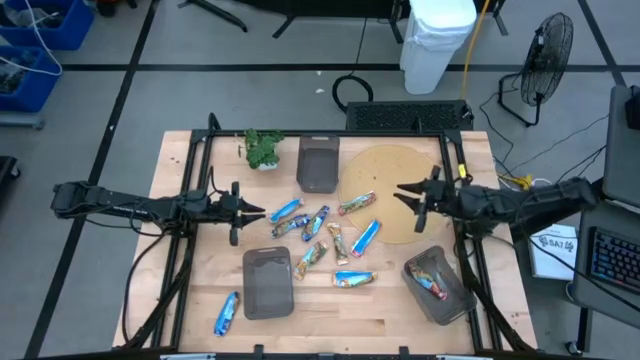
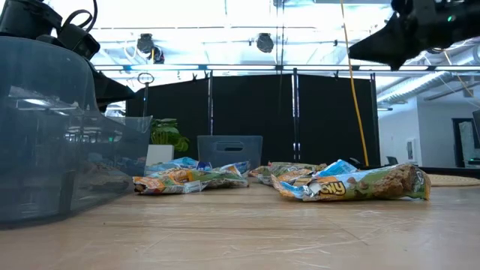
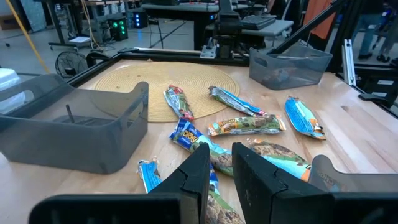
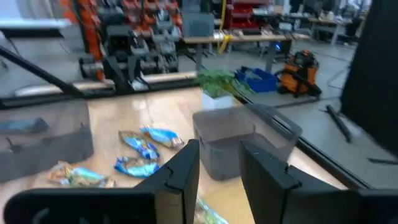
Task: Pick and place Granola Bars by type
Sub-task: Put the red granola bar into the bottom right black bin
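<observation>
Several granola bars lie flat mid-table: blue ones (image 1: 288,210) (image 1: 366,237), tan-green ones (image 1: 356,203) (image 1: 312,255), and one blue bar (image 1: 226,312) alone near the front left. More bars (image 1: 430,276) lie in the near-right grey bin (image 1: 452,300). My left gripper (image 1: 258,210) hovers at the left of the pile, pointing toward it, open by a narrow gap (image 3: 221,163) with nothing between the fingers. My right gripper (image 1: 402,192) hangs over the round mat, pointing toward the table's left, open (image 4: 219,155) and holding nothing.
A round woven mat (image 1: 380,165) lies at the far right. A grey bin (image 1: 318,165) stands at the far middle and another (image 1: 267,283) near the front left. A small potted plant (image 1: 262,148) stands at the far left. Bare wood shows along the front edge.
</observation>
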